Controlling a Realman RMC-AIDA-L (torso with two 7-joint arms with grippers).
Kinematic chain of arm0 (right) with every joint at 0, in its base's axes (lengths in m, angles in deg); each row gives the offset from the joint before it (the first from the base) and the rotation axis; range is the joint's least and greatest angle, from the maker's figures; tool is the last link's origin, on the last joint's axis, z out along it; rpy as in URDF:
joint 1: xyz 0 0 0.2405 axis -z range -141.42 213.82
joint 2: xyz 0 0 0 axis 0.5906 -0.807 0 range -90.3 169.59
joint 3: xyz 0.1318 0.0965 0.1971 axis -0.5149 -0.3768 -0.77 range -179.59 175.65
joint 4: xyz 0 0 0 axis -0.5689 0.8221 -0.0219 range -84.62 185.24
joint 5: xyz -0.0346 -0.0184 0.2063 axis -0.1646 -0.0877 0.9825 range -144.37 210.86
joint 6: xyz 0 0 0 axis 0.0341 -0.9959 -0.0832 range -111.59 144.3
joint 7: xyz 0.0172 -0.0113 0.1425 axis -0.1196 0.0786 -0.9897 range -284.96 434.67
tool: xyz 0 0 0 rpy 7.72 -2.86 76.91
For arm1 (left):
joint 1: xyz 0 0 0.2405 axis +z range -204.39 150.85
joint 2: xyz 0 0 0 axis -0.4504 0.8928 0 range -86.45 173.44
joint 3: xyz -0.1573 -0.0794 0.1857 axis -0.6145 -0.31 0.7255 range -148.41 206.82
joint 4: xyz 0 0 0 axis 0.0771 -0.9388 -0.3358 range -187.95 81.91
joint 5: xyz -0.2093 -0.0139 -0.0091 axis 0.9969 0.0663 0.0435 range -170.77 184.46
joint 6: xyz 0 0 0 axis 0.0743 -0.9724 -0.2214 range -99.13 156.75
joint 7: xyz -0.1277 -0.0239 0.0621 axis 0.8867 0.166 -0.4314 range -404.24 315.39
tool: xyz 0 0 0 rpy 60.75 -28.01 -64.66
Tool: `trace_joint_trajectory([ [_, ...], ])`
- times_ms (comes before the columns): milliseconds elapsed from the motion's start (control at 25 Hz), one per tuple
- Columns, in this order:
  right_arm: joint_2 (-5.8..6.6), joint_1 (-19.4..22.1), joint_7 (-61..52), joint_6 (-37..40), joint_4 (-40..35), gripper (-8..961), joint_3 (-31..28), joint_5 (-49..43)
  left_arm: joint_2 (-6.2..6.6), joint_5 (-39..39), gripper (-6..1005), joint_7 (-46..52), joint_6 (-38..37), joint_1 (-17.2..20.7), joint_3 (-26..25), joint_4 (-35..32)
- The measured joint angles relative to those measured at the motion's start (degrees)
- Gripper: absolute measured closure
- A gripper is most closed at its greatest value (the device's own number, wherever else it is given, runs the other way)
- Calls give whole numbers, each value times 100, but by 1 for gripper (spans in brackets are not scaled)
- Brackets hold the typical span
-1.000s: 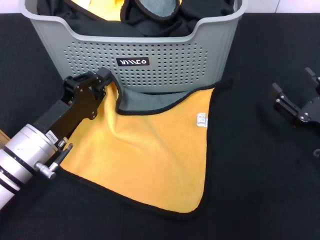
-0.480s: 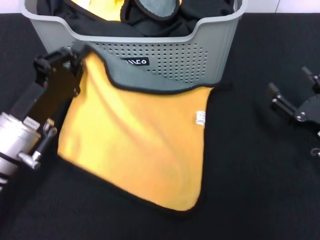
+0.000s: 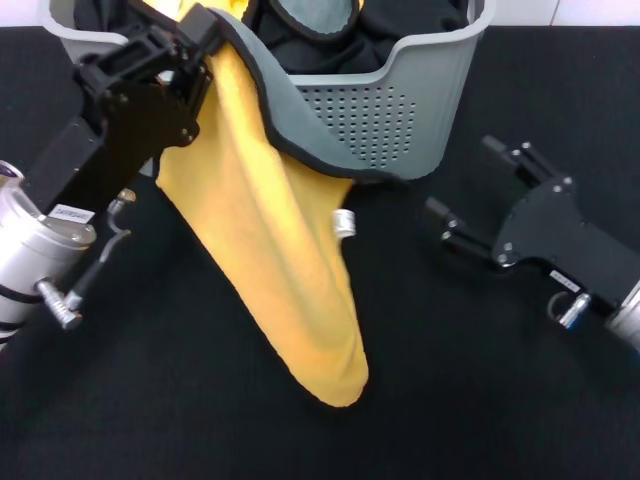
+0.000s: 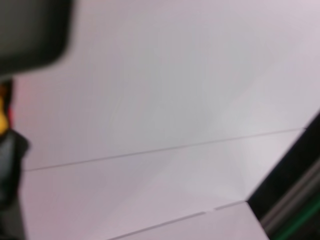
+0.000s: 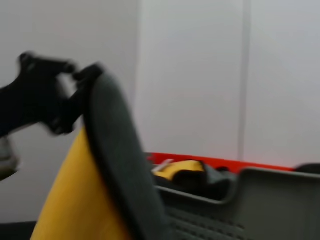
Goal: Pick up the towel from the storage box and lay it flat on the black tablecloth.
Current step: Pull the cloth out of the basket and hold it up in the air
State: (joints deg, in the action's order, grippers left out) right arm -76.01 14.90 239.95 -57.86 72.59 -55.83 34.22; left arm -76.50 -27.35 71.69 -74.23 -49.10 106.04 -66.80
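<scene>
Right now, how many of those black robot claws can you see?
2. The left end effector is raised by the storage box, gripping the towel; the right end effector hovers open over the black tablecloth.

Pale panelled wall [image 5: 200, 75] with thin seams; red strip behind.

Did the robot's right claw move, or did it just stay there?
Yes. The right gripper has come in from the cloth's right edge toward the storage box, while the left gripper holds the towel up.
</scene>
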Motion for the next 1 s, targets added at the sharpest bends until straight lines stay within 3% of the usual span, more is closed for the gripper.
trace_joint_trajectory([
  [200, 0, -27, 326, 20, 7, 98, -32, -125, 2, 6, 957, 84, -320, 15, 11, -261],
  [520, 9, -261, 404, 132, -44, 98, -25, -129, 2, -674, 956, 234, -588, -131, 25, -648],
  [1000, -34, -448, 417, 1090, 296, 114, 27, -433, -13, -805, 955, 329, -782, -174, 138, -1100],
])
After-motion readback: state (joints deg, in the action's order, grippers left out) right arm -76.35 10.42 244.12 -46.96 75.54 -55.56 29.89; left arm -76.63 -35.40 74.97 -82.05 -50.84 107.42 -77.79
